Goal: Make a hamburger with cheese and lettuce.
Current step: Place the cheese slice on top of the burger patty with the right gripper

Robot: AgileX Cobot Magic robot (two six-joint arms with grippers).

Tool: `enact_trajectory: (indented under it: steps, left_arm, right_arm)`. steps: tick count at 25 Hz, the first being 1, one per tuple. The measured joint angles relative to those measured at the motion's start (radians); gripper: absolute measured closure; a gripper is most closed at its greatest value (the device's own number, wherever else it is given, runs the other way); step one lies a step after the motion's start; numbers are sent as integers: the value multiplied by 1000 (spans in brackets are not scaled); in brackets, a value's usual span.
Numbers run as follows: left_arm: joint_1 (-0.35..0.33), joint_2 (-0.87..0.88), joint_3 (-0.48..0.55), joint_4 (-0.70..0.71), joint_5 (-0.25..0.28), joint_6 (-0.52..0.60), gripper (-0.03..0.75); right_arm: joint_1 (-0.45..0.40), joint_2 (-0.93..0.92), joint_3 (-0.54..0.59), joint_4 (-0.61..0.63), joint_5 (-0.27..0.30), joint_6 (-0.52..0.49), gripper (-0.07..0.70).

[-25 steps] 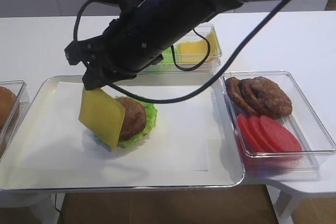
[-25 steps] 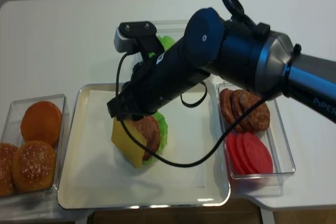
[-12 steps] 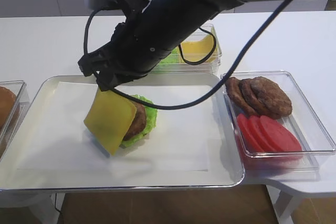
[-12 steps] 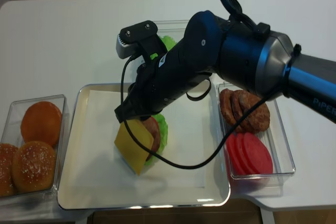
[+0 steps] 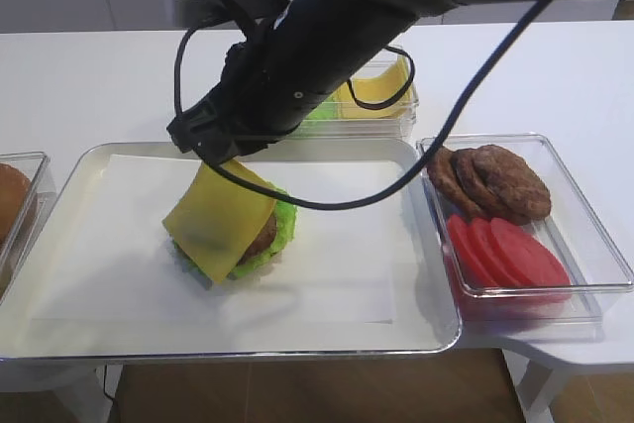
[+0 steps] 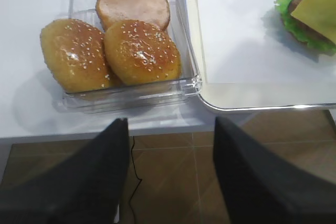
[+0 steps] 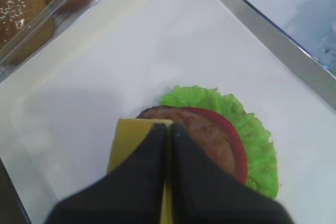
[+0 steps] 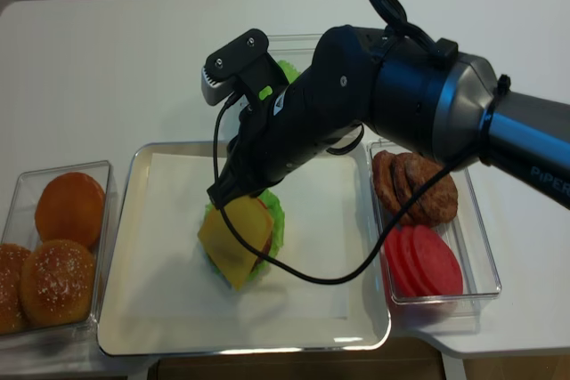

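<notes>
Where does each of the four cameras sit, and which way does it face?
Exterior high: front, above; right arm over the tray.
Realsense: higher, steeper; same arm.
Right wrist: on the arm, looking down shut right gripper pinching the cheese.
Left wrist: left gripper open, in front of buns.
All share the hamburger.

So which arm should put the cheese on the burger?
The right. Its gripper is shut on the cheese, tilted over the burger. The left gripper hangs open beside the buns.
</notes>
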State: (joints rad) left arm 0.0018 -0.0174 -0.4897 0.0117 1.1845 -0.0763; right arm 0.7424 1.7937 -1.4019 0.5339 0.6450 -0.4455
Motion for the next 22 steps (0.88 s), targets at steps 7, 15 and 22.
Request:
enact_trajectory:
  steps: [7, 15, 22]
  left_arm:
    - [0, 0, 0, 0, 0, 0, 334]
    - [0, 0, 0, 0, 0, 0, 334]
    - [0, 0, 0, 0, 0, 0, 334]
  right_arm:
    - [0, 25, 0, -11, -10, -13, 622]
    - [0, 27, 0, -11, -48, -52, 622]
    - [0, 50, 0, -11, -50, -53, 622]
